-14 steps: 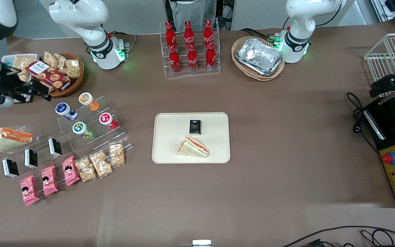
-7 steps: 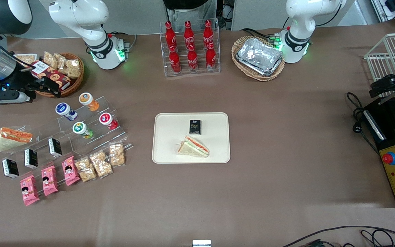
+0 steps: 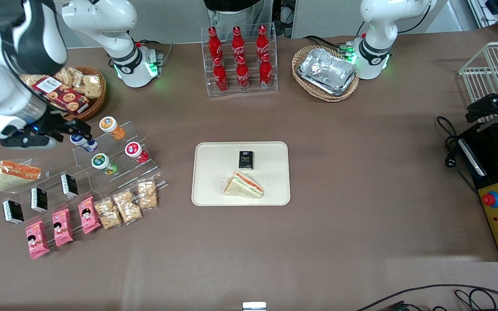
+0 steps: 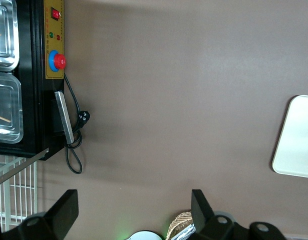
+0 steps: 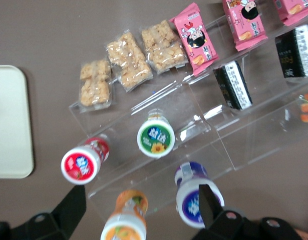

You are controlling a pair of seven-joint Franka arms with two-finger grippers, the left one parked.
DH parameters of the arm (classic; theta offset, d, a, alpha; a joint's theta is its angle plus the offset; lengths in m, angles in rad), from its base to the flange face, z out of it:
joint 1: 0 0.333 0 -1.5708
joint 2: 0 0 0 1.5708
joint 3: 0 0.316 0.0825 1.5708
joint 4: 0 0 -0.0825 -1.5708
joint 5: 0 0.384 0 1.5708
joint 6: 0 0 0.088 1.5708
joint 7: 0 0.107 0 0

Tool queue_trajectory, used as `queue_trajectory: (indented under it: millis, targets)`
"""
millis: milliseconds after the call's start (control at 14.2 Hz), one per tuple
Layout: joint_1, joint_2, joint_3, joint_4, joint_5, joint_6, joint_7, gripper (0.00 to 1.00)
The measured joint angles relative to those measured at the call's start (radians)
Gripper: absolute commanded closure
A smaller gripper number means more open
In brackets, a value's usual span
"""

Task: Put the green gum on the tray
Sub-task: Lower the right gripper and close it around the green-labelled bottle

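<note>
Insp. note: the gripper [image 3: 74, 129] hung above the clear acrylic stand [image 3: 115, 160], over the blue-lidded jar [image 5: 193, 196], w/ jaws spread wide and holding nothing; both fingers framed open air in the wrist view. The green gum [image 3: 100, 162] sat upright on the stand's lower step, nearer the front camera than the blue jar, beside the red-lidded jar [image 3: 134, 150] and apart from it; the orange-lidded jar [image 3: 109, 125] stood on the upper step. The tray [image 3: 208, 190], well apart toward table centre, carried a sandwich [image 3: 244, 185] and a black packet [image 3: 245, 159]. Judgement: approach phase, grasp not yet made. Recommend shifting the gripper toward the front camera until centred on the green-and-white lid [image 5: 156, 137], then a straight vertical descent, fingers astride the jar body below the lid, w/o clipping the red or blue neighbours. Close firmly; the round jar may roll or slip. Lift clear of the step edge before traversing. Bare tray area beside the packet looked adequate for release.
</note>
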Motion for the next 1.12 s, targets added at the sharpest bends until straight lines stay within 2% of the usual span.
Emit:
queue_trajectory:
  millis: [561, 1123]
  targets:
    - [0.023, 0.159, 0.001, -0.128, -0.002, 0.319, -0.002, 0.0]
    - [0.025, 0.198, -0.006, -0.179, -0.003, 0.431, -0.028, 0.0]
